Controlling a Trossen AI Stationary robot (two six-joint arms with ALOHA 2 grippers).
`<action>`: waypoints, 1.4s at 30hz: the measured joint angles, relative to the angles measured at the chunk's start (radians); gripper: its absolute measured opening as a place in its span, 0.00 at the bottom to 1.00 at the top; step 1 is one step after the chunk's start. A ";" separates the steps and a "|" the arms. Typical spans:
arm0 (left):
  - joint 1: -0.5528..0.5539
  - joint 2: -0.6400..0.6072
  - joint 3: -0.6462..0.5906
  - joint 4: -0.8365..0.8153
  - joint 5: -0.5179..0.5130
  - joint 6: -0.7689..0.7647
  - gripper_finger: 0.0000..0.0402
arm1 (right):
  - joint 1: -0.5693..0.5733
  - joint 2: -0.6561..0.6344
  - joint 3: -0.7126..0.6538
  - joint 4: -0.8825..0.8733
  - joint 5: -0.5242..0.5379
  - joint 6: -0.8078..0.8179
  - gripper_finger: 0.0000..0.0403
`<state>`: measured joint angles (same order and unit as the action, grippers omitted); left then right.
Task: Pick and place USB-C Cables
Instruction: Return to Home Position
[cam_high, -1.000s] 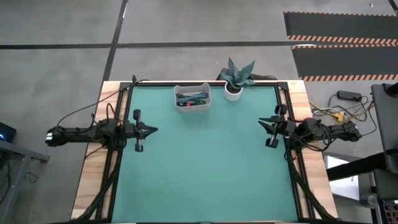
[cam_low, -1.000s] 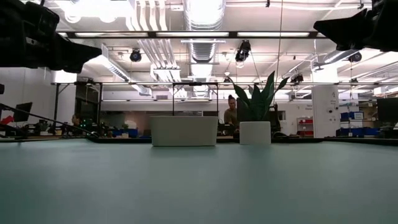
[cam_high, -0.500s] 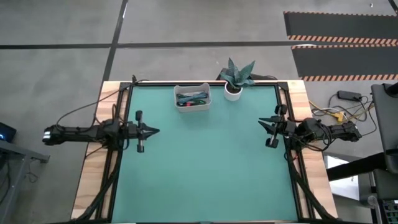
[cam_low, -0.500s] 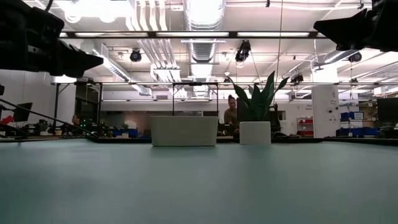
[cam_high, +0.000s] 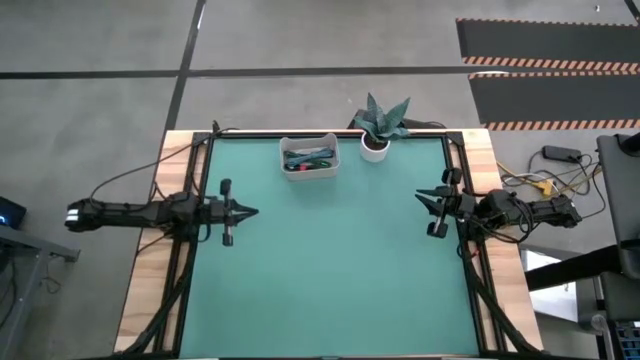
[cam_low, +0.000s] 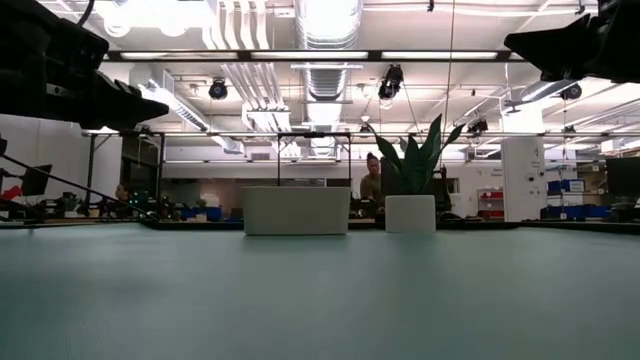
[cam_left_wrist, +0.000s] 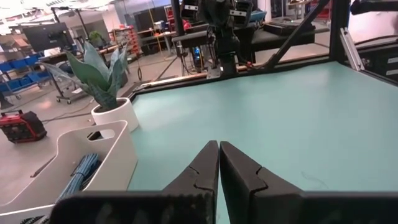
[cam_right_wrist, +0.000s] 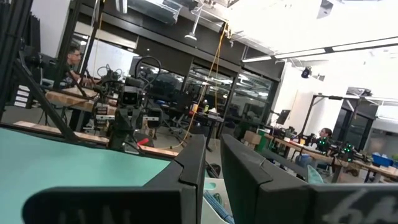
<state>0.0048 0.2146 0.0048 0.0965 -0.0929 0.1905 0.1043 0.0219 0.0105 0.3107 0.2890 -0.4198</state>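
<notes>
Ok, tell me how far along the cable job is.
Done: the cables lie in the white bin; none show on the mat. In hand: nothing; the left end effector and right end effector hover empty at its side edges. Left: apparently only parking the arms.

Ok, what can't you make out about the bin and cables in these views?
High view: the cables in the white bin are too small to count.
Low view: the bin's near wall hides everything inside.
Left wrist view: the picture's edge cuts the bin off; only one blue bundle shows.
Right wrist view: the right gripper blocks most of the bin.
</notes>
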 joint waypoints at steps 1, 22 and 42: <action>0.000 0.004 0.000 0.000 0.000 0.000 0.00 | 0.000 0.000 0.000 0.000 0.000 0.000 0.11; 0.000 0.057 0.000 -0.001 0.000 0.000 0.00 | 0.000 0.000 0.000 0.000 0.000 0.000 0.11; 0.000 0.073 0.000 -0.001 0.000 0.000 0.00 | 0.000 0.000 0.000 0.000 0.000 0.000 0.11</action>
<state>0.0048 0.2874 0.0044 0.0959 -0.0933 0.1905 0.1045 0.0223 0.0101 0.3107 0.2890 -0.4198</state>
